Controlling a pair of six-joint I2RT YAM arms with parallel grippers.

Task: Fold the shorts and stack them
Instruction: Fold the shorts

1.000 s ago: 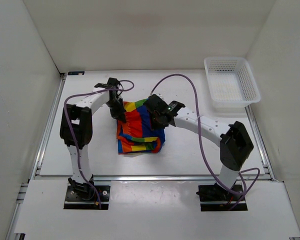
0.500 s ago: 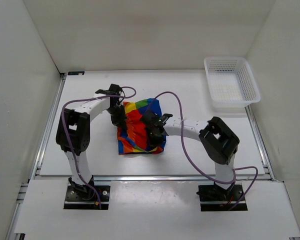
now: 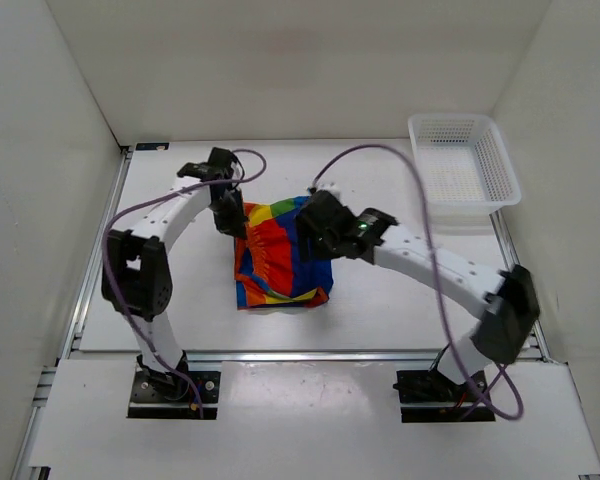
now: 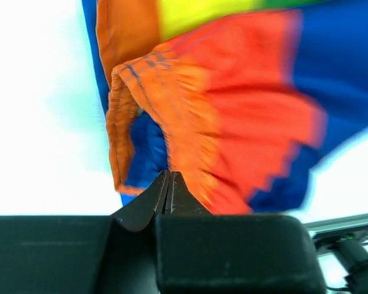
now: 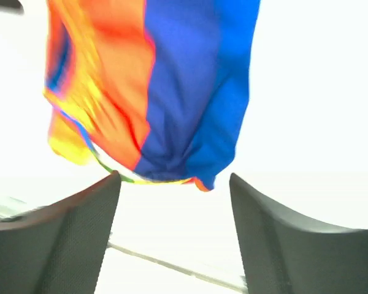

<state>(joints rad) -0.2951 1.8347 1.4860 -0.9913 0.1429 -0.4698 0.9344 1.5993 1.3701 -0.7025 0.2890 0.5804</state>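
The rainbow-striped shorts [image 3: 278, 262] lie bunched in a rough square at the middle of the table. My left gripper [image 3: 231, 217] is at their upper left corner. In the left wrist view its jaws [image 4: 169, 175] are pressed together on the gathered orange waistband [image 4: 190, 116], which rises from the tips in a fold. My right gripper [image 3: 316, 224] hovers over the upper right edge of the shorts. Seen from the right wrist, it [image 5: 173, 177] stands open with nothing between its fingers, just short of the blue and orange fabric [image 5: 184, 92].
A white mesh basket [image 3: 507, 172] stands at the back right corner, against the right wall. White walls close in the table on three sides. A metal rail [image 3: 300, 353] runs along the table's near edge.
My right gripper has opened, let go of the shorts and drawn back toward their upper right edge. The left gripper stayed shut and shifted slightly back and left.
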